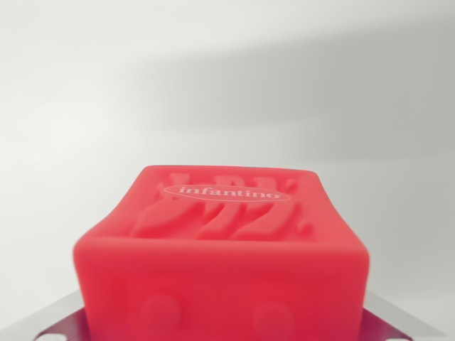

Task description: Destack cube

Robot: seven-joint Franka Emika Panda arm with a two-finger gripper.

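Gripper fingers can be made out in the wrist view, holding a red cube (222, 266) between them. The cube fills the lower middle of the view, its top embossed with "infantino", against a pale grey blurred background; metal parts (50, 320) show at the bottom corners beside it

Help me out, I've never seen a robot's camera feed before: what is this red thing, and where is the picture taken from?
This single picture comes from a camera mounted on the robot arm's wrist, looking past its pincer. The red cube fills the view; it is a soft-looking toy block with a raised pattern and the word "infantino" on top. The grey metal bits at the bottom corners seem to be parts of the pincer, which grips the cube. Behind is a plain white surface.
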